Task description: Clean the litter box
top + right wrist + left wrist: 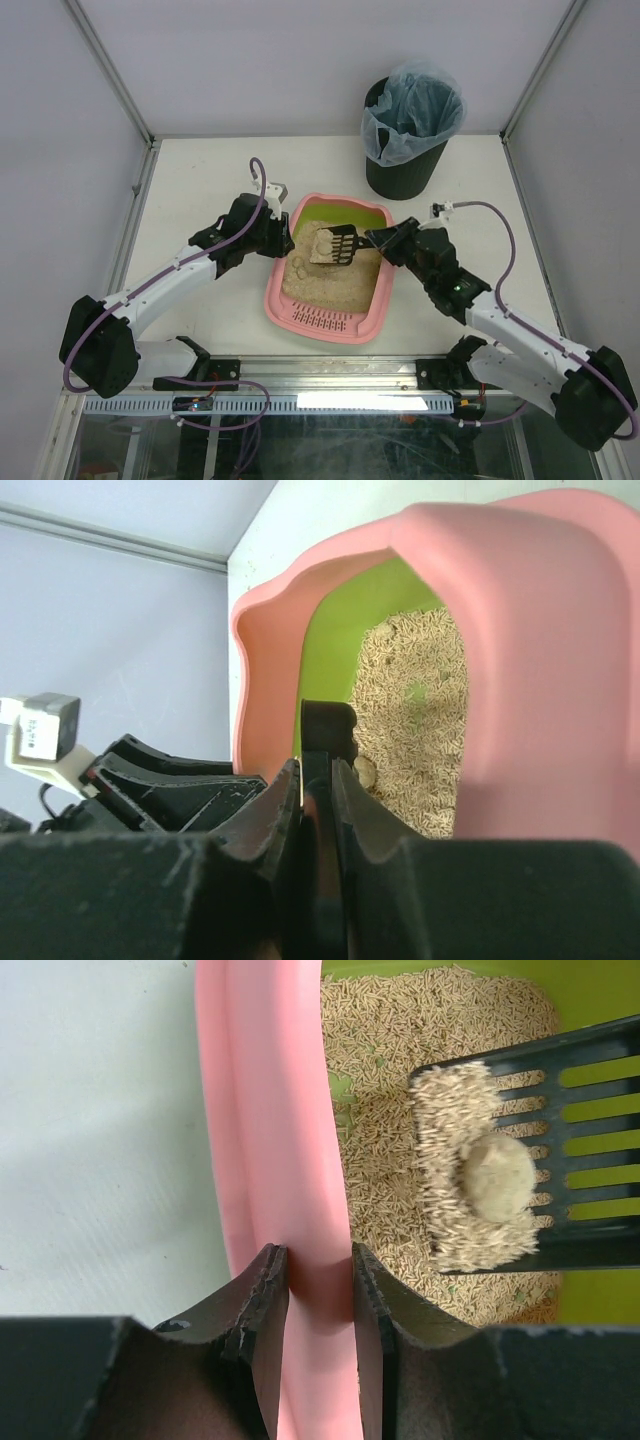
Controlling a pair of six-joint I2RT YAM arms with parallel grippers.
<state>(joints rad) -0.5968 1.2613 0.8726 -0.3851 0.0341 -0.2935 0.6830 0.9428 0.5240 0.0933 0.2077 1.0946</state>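
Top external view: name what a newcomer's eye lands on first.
The pink litter box sits mid-table, its left rim pinched by the left gripper. Over it the right gripper holds a black scoop carrying a clump. A bagged black bin stands behind.

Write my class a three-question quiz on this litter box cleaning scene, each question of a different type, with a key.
1. True or false: the left end effector is clamped on the pink rim of the litter box.
2. Multiple choice: the right end effector is closed on
A) a bin bag
B) the handle of the black scoop
C) nothing
3. Fill in the blank: on the scoop, held above the tray, sits one round ____.

Key
1. True
2. B
3. clump
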